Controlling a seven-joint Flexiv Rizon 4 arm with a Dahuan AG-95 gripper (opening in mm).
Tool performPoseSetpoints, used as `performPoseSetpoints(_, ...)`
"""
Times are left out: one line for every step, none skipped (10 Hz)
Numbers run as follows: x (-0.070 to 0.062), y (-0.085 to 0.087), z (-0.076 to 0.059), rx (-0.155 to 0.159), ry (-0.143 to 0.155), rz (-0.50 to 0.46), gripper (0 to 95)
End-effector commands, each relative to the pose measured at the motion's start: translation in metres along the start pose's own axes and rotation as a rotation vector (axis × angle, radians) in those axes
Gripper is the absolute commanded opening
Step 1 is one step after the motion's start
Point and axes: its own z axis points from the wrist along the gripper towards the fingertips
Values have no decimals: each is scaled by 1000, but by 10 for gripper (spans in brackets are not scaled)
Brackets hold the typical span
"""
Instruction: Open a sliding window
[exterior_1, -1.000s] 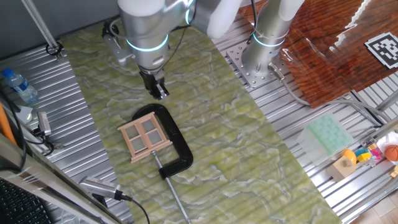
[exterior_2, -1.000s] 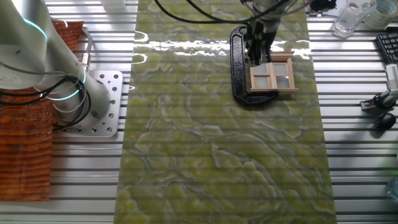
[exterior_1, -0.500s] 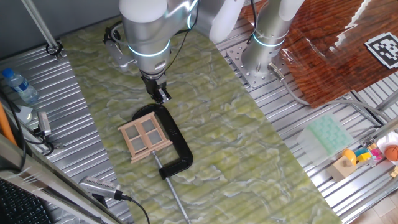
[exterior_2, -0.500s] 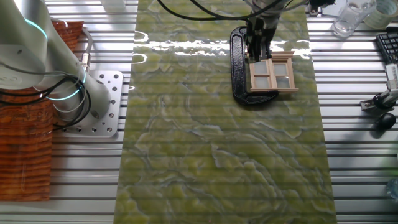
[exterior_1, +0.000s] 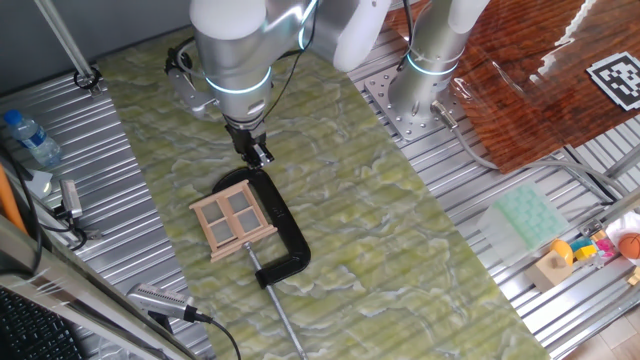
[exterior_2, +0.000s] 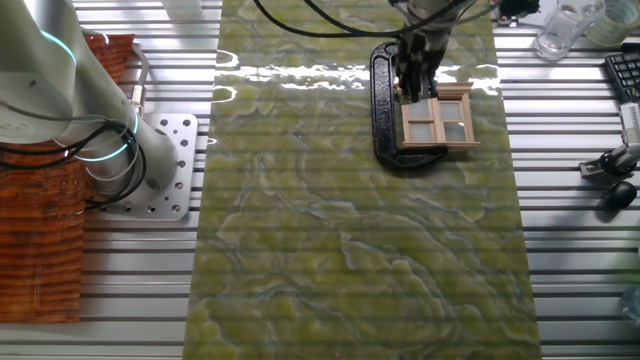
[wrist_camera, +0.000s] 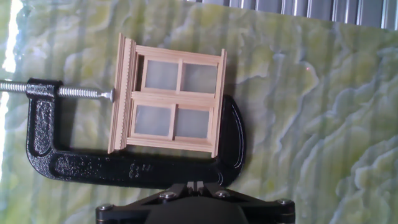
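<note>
The sliding window (exterior_1: 232, 220) is a small tan wooden frame with four panes, lying on the green mat and held in a black C-clamp (exterior_1: 285, 225). It also shows in the other fixed view (exterior_2: 440, 120) and in the hand view (wrist_camera: 171, 99), where the clamp (wrist_camera: 124, 168) wraps its lower edge. My gripper (exterior_1: 258, 152) hangs just above the clamp's far curve, a short way from the window's upper edge. Its fingers look pressed together with nothing between them; the tips (wrist_camera: 198, 184) barely show at the bottom of the hand view.
A water bottle (exterior_1: 28, 138) and tools lie on the left metal rack. The arm's base (exterior_1: 420, 100) stands beside the mat. A green tray (exterior_1: 530, 220) and small toys (exterior_1: 600, 245) sit at the right. A clear glass (exterior_2: 560, 30) is at the far corner.
My gripper has come down slightly toward the clamp and the window. The window and clamp have not moved.
</note>
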Motion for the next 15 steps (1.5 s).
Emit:
performPoseSetpoints(1,0,-1,-15,11,-54,0)
performPoseSetpoints(1,0,-1,-14,14,-66,0)
performPoseSetpoints(1,0,-1,-13,24,-77,0)
performPoseSetpoints(1,1,-1,-14,43,-71,0)
performPoseSetpoints(1,1,0,-13,60,-79,0)
performPoseSetpoints(2,1,0,-9,61,-84,0)
performPoseSetpoints(3,1,0,-6,55,-86,0)
performPoseSetpoints(3,1,1,-7,54,-82,0)
performPoseSetpoints(2,1,1,-12,53,-73,0)
performPoseSetpoints(2,1,1,-19,44,-70,0)
performPoseSetpoints(2,1,1,-17,46,-70,0)
performPoseSetpoints(2,1,2,-9,50,-57,0)
performPoseSetpoints(1,1,4,3,52,-46,0)
performPoseSetpoints(-1,1,9,11,52,-16,0)
performPoseSetpoints(-3,0,16,10,43,-6,0)
